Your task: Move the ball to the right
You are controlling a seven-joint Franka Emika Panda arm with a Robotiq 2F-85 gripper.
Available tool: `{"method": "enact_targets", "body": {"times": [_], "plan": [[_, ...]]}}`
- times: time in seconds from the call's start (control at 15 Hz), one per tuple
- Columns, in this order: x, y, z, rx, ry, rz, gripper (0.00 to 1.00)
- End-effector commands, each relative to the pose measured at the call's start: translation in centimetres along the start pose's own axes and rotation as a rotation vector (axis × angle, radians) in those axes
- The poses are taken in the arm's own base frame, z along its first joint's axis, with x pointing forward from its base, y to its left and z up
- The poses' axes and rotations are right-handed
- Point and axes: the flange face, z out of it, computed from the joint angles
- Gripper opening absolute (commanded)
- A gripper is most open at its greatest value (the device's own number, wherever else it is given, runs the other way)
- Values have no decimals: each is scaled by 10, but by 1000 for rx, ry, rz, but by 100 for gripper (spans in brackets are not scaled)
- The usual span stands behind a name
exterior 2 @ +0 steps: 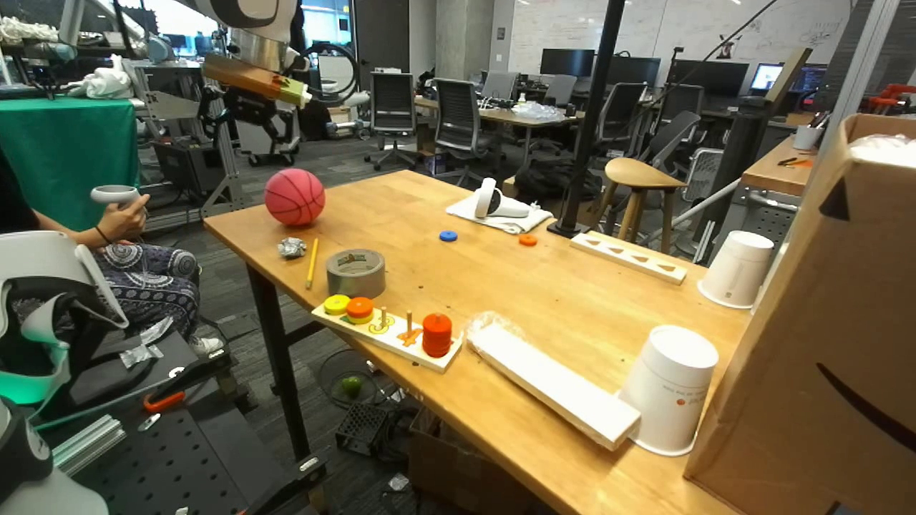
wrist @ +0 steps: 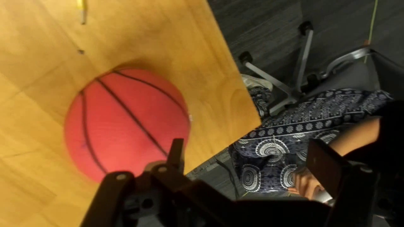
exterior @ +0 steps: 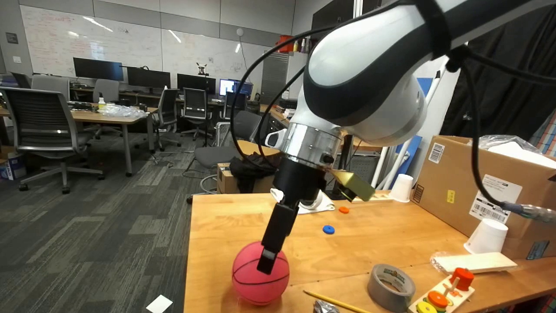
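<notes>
The pinkish-red ball with dark seam lines rests near the table's corner. My gripper hangs higher than the ball and off to its side, past the table's edge. In an exterior view the gripper overlaps the ball, hiding part of it. From the wrist, the ball lies left of the gap, and the near finger covers its lower right edge. The gripper is open, its jaws wide apart, with nothing held between them.
A grey tape roll, pencil and crumpled foil lie near the ball. Along the same side stands a ring-stacking toy. A seated person's lap shows just beyond the table corner. White cups stand by a large cardboard box.
</notes>
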Motion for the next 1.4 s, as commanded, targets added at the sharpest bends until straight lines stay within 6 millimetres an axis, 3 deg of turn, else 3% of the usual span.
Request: {"method": "enact_targets", "body": {"times": [0.0, 0.27, 0.53, 0.87, 1.13, 1.33], "plan": [[-22, -52, -4, 52, 35, 11, 100], [-36, -89, -2, 67, 53, 14, 100], [-43, -92, -6, 48, 63, 18, 100], [-37, -64, -1, 37, 68, 58, 100], [-38, -25, 12, 49, 75, 149, 100], [-36, -12, 28, 78, 65, 188, 100]]}}
